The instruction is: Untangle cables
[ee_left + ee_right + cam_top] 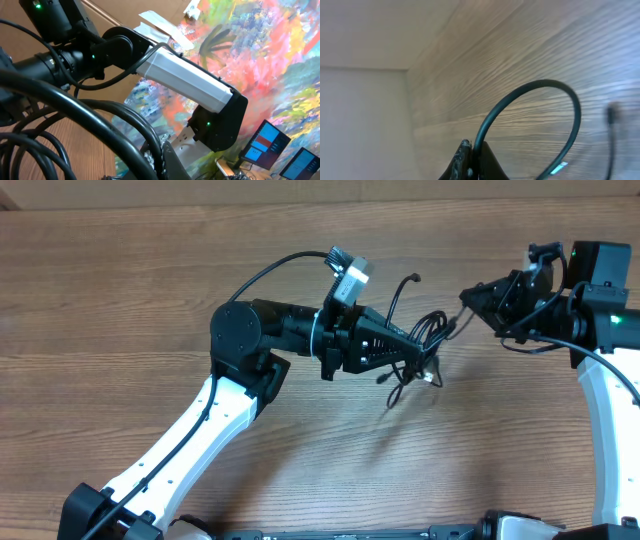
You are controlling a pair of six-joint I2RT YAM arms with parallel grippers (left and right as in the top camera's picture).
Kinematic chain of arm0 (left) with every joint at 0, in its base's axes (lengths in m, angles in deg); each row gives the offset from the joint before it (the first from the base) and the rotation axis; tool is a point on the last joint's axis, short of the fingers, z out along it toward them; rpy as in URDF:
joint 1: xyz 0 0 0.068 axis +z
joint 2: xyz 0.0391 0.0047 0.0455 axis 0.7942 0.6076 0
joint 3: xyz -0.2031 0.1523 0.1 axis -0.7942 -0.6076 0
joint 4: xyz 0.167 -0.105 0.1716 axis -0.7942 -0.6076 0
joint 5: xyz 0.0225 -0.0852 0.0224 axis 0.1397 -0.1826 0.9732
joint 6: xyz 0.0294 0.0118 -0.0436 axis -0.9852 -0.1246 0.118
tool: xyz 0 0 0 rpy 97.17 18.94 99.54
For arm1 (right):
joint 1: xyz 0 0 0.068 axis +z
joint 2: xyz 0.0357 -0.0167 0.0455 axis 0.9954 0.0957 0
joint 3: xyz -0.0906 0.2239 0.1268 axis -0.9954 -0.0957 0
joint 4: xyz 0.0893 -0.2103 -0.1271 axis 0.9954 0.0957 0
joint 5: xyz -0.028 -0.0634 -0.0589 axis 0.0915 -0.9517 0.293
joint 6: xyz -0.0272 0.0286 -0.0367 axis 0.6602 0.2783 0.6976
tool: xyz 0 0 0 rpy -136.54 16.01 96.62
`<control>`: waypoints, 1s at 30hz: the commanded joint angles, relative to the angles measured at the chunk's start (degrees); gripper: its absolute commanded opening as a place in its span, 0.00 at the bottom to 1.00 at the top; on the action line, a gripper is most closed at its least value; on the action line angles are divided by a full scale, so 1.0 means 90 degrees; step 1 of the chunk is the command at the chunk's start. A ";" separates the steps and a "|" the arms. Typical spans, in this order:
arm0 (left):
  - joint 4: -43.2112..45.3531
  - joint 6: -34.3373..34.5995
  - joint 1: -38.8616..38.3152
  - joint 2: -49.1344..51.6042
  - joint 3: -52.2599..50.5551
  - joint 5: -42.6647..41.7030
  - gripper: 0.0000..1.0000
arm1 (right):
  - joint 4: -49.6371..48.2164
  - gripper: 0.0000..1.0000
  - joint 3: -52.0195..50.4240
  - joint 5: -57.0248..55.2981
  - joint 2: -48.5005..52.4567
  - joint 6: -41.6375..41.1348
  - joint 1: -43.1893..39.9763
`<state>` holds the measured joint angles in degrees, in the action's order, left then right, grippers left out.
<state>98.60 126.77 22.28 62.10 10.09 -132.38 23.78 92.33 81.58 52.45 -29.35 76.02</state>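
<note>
- The cables (428,340) form one small black knot near the middle of the table (150,280), between the two claws, with its shadow falling on the wood below it.
- The knot's long axis runs slantwise, from the upper right by the right claw (466,300) down to the lower left.
- One strand stands out of the bunch towards the far edge of the table and ends in a small plug; two loose ends trail the opposite way, towards the near edge.
- The left claw (408,350) points to the right and is clenched at the knot's left side, grasping the cables.
- The right claw points left and is clenched on a strand at the knot's upper right corner.
- In the right wrist view a cable arches up out of the closed fingers (469,159) and curls down to the right.
- In the left wrist view, loops fill the lower left, blurred and close.
</note>
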 commanded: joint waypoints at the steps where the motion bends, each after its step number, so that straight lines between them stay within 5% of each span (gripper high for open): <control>1: 0.0073 -0.0092 0.0002 -0.0002 0.0063 -0.0012 0.04 | 0.0160 0.04 0.0019 -0.0777 -0.0002 -0.0024 -0.0087; 8: 0.0073 -0.0095 0.0092 -0.0005 0.0063 -0.0029 0.04 | 0.0692 0.07 0.0019 -0.0471 -0.0005 0.0529 -0.0444; 11: 0.0073 -0.0097 0.0100 -0.0002 0.0063 -0.0036 0.04 | 0.0879 0.41 0.0022 -0.0017 -0.0015 0.1192 -0.0520; 15: 0.0073 -0.0092 0.0194 -0.0002 0.0063 -0.0265 0.04 | 0.1005 0.68 0.0024 0.0102 -0.0078 0.1489 -0.0525; 30: 0.0073 -0.0078 0.0503 -0.0002 0.0063 -0.0942 0.04 | 0.1042 0.99 0.0024 0.0449 -0.1783 0.2256 -0.0510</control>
<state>98.73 126.79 26.08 62.10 10.09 -138.70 33.40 92.33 84.14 41.41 -12.24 71.43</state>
